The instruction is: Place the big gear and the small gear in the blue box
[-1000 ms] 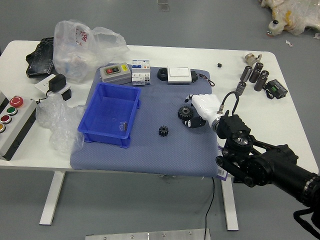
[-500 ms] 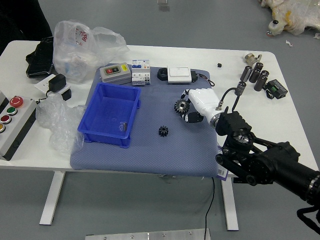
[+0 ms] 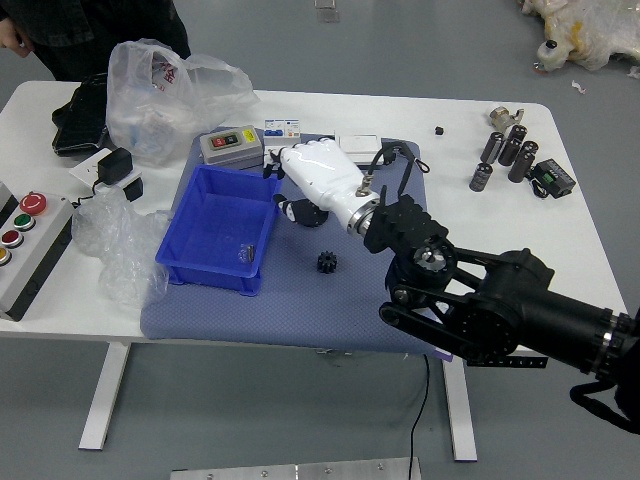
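1. Across the counter (image 3: 545, 215), the right arm (image 3: 500, 305) has swung over to the blue box (image 3: 205, 275); it had been well to the right of it. If that pace carries on, the forearm or wrist could overshoot or knock the box's right wall.
2. A person (image 3: 95, 30) now shows more fully beyond the box, off to the far left, with one hand (image 3: 15, 38) away from the box. A reach inward could cross the arm's path.
3. The box sits open on the mat (image 3: 215, 320). A push against its wall might slide it and spoil the drop.
4. At the box's far right corner is the robot hand (image 3: 322, 172); I can't tell whether it is gripping, closed or open. Letting go from here risks missing, as much of the hand lies outside the wall.
5. I can't tell whether the big gear is held by the hand near that corner. If it is, a weak grip could let it strike the rim.
6. Near the box's right wall, outside on the mat, lies the small gear (image 3: 327, 262). A low pass or falling gear could bump it.
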### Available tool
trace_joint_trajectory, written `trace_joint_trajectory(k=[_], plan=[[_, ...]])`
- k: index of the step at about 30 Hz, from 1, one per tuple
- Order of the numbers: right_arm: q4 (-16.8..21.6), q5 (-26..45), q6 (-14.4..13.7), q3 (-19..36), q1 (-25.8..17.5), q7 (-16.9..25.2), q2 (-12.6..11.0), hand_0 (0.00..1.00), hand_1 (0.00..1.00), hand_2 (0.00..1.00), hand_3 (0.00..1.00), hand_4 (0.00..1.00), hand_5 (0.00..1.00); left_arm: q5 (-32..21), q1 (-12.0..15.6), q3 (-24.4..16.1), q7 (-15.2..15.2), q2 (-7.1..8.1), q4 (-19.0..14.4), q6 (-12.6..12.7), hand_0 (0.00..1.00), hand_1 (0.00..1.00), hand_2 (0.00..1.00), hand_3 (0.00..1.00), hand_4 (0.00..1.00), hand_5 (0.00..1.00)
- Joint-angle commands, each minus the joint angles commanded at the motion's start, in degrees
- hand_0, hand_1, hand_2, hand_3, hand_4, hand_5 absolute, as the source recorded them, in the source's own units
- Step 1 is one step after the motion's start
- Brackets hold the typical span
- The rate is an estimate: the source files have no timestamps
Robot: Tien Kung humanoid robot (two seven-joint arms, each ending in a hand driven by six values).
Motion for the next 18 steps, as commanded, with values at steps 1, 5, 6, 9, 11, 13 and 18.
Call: trace_joint_trajectory(k=[1, 5, 6, 9, 11, 13, 18], plan=[[-0.47, -0.18, -0.15, -0.15, 0.04, 0.03, 0.4, 0.408, 0.515, 0.597, 0.598, 0.589, 0.012, -0.01, -0.02, 0.04, -0.02, -0.01, 0.0, 0.02, 0.638, 0.637, 0.634, 0.697, 0.707, 0.349], [-2.61, -0.3, -0.89, 0.54, -0.05, 0.16, 0.41, 0.408, 0.515, 0.597, 0.598, 0.589, 0.012, 0.04, 0.07, -0.02, -0.02, 0.0, 0.0, 0.06, 0.638, 0.637, 0.634, 0.697, 0.707, 0.349], [-3.44, -0.31, -0.81, 0.95, -0.02, 0.08, 0.31, 0.394, 0.599, 0.712, 0.681, 0.643, 0.183, 0.23, 0.13, -0.22, 0.08, 0.01, 0.0, 0.05, 0.638, 0.637, 0.633, 0.697, 0.708, 0.349], [-6.53, -0.59, -0.37, 2.73, 0.13, -0.37, 0.22, 0.394, 0.599, 0.712, 0.681, 0.643, 0.183, 0.88, 0.34, -0.85, 0.4, 0.02, 0.0, 0.03, 0.638, 0.637, 0.633, 0.697, 0.708, 0.349], [-8.74, -0.6, -0.08, 3.87, 0.31, -0.76, 0.28, 0.394, 0.599, 0.712, 0.681, 0.643, 0.183, 1.21, 0.4, -1.12, 0.54, 0.04, 0.0, 0.02, 0.638, 0.637, 0.633, 0.697, 0.708, 0.349], [-10.83, -0.46, 0.37, 4.34, 0.62, -1.14, 0.49, 0.507, 0.746, 0.85, 0.904, 0.834, 0.264, 1.21, 0.39, -1.16, 0.53, 0.11, 0.0, 0.08, 0.637, 0.637, 0.633, 0.699, 0.708, 0.349], [-15.72, 0.3, 2.24, 3.68, 1.46, -1.74, 1.97, 0.664, 0.849, 0.942, 0.998, 0.998, 0.447, 1.19, 0.22, -1.18, 0.45, 0.19, 0.0, 0.23, 0.637, 0.637, 0.632, 0.7, 0.707, 0.347]])
